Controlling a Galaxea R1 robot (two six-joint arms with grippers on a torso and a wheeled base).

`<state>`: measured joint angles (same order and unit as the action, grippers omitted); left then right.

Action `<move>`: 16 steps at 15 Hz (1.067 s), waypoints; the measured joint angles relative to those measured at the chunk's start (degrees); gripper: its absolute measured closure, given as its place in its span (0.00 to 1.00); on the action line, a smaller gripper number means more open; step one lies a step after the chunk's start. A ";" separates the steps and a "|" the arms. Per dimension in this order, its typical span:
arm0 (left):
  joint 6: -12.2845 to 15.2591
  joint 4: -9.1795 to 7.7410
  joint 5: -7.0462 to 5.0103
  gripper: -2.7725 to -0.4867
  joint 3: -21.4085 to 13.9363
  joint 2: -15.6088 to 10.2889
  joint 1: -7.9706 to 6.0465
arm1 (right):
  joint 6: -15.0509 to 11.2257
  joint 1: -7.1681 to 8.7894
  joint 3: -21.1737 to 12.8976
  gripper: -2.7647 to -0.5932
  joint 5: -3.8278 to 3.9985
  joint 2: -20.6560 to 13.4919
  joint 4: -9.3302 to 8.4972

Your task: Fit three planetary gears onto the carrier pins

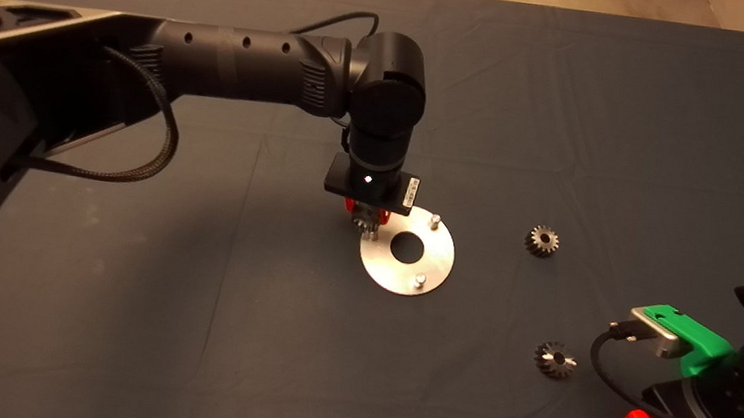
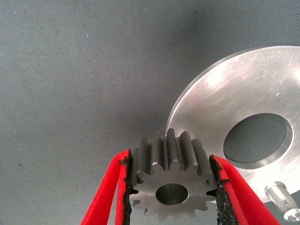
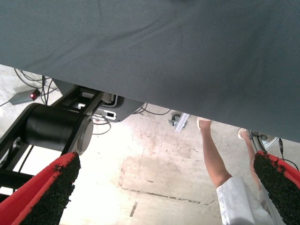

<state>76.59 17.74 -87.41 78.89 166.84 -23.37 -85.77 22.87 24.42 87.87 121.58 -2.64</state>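
Note:
A round silver carrier disc [image 1: 407, 267] with a large centre hole lies mid-mat. Three carrier pins show on it, one at the far side, one at the near side and one at the left. My left gripper [image 1: 363, 221] hangs over the disc's left edge, shut on a planetary gear [image 2: 171, 180] held between its red fingers [image 2: 110, 192]. In the left wrist view the disc [image 2: 225, 93] and a pin [image 2: 280, 194] lie just beyond that gear. Two more gears rest on the mat to the right, one farther [image 1: 542, 240] and one nearer [image 1: 555, 359]. My right gripper [image 3: 164, 187] waits open at the lower right.
The dark mat [image 1: 188, 321] covers the table, with bare floor beyond its far edge. The right wrist view looks past the mat's edge to the floor, a black machine base [image 3: 54, 129], cables, and a person's legs [image 3: 213, 159].

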 joint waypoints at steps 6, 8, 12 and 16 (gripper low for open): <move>-0.02 -0.65 0.00 0.81 0.63 0.00 0.02 | 0.00 0.00 0.00 0.01 0.00 0.00 0.00; 0.00 -1.08 0.00 0.81 0.60 0.02 0.02 | 0.00 0.00 0.00 0.01 0.00 0.00 0.00; 0.04 -1.67 0.00 0.81 0.54 0.52 0.02 | 0.00 0.00 0.00 0.01 -0.03 0.00 0.00; 0.06 -1.74 0.00 0.81 0.52 0.91 0.05 | 0.00 0.00 0.00 0.01 0.00 0.00 0.00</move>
<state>76.65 16.01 -87.41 79.41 167.75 -23.32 -85.77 22.87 24.42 87.87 121.58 -2.63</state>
